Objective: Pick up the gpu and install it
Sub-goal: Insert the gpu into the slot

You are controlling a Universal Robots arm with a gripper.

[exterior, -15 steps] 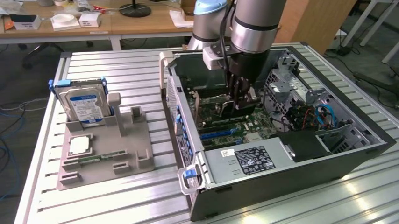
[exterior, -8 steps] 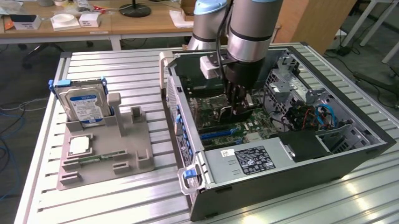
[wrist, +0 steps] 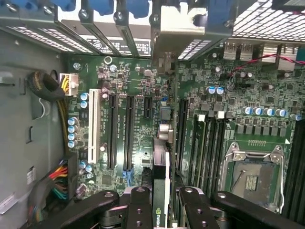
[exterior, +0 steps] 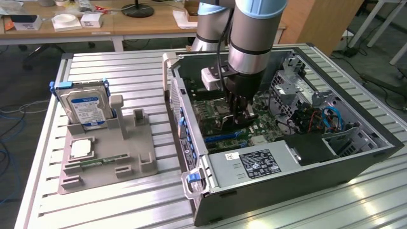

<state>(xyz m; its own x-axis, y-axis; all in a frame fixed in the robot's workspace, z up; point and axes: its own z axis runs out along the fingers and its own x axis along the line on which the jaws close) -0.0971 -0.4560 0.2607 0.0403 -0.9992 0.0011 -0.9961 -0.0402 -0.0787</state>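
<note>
The table (exterior: 127, 71) carries an open PC case (exterior: 356, 162) and, on the exterior view's left, a grey holder (exterior: 121, 157). 1 arm (exterior: 254, 33) reaches down into the case. The motherboard (wrist: 138, 157) lies under the gripper (wrist: 164, 202), its black slots (wrist: 113, 133) and 1 white slot (wrist: 94, 126) bare. A hard drive (exterior: 86, 107) stands upright in the holder. The fingers (wrist: 140, 210) are closed on the gpu (wrist: 161, 181), held edge-on just above the board, between the slots and the CPU socket (wrist: 252, 176).
</note>
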